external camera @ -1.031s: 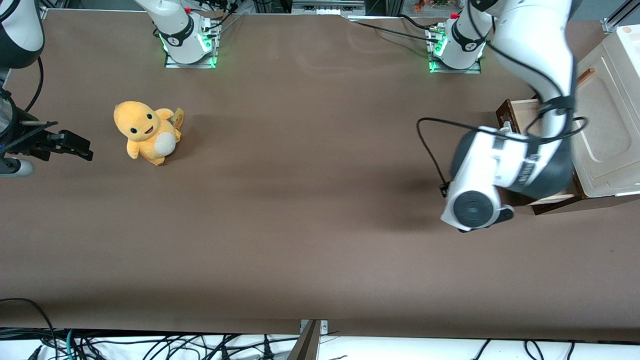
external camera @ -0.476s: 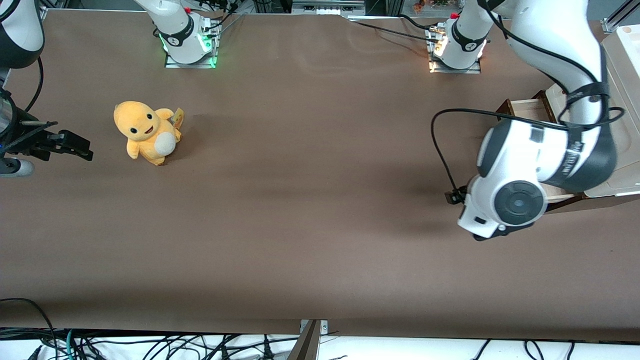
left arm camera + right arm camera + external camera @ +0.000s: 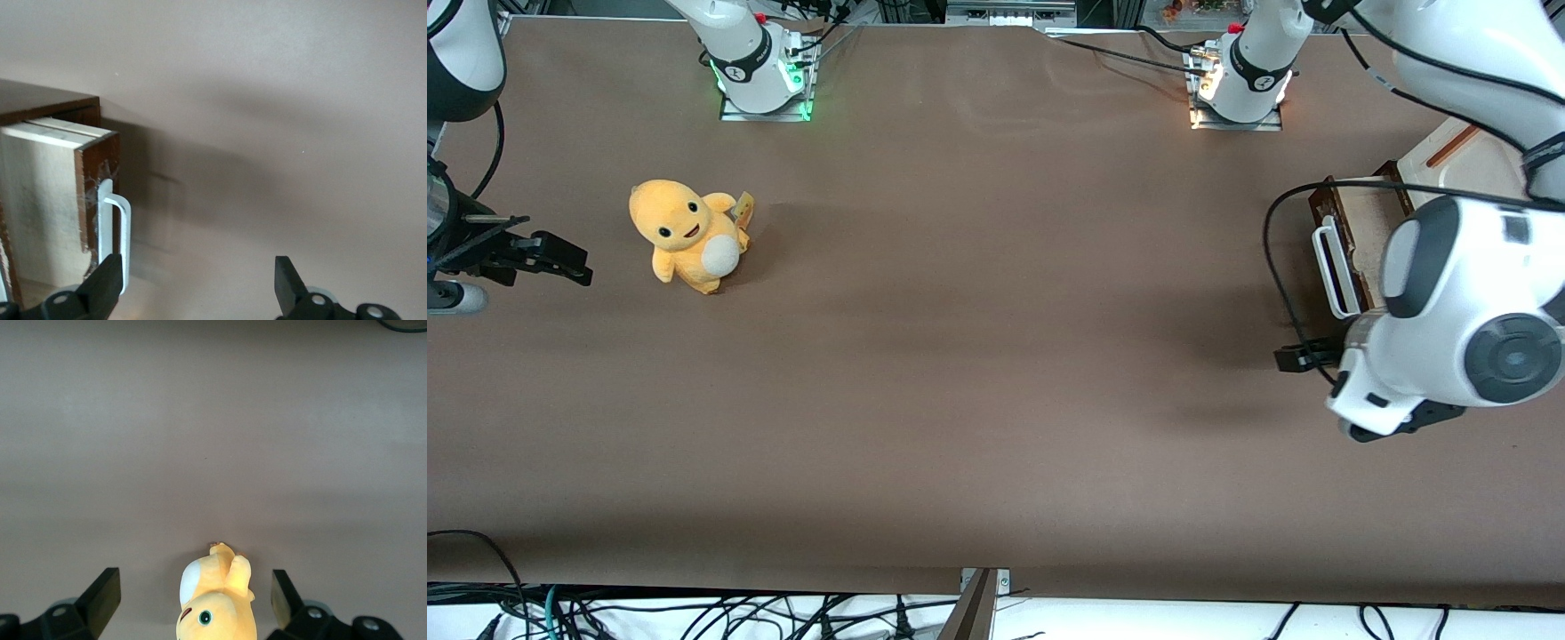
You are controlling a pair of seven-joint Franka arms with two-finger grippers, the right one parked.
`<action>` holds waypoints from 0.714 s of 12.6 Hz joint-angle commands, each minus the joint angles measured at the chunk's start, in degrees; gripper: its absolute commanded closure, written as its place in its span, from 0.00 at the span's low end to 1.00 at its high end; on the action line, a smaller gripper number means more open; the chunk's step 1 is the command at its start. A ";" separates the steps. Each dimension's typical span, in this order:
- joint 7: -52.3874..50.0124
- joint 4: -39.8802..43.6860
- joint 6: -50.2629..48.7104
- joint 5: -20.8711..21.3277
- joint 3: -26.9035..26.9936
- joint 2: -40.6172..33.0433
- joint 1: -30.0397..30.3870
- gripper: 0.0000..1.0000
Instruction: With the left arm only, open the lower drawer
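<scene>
My left arm (image 3: 1458,311) has swung right, across the cabinet (image 3: 1463,156), uncovering the lower drawer (image 3: 1352,244), which stands pulled out, so I judge it opened. Beside its handle (image 3: 115,233), the jaws (image 3: 197,290) hang wide and empty.

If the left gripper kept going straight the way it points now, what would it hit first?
Most likely the bare table. The open gripper faces the brown surface; the lower drawer and its white handle lie by one finger, not between the two. Depth is unclear.
</scene>
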 commanded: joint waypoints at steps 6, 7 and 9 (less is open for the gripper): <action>11.78 -3.17 7.13 -5.26 1.23 -4.96 2.70 0.00; 11.79 -5.19 8.88 -5.18 1.23 -6.28 2.70 0.00; 11.79 -13.08 14.14 -5.09 1.41 -10.57 2.17 0.00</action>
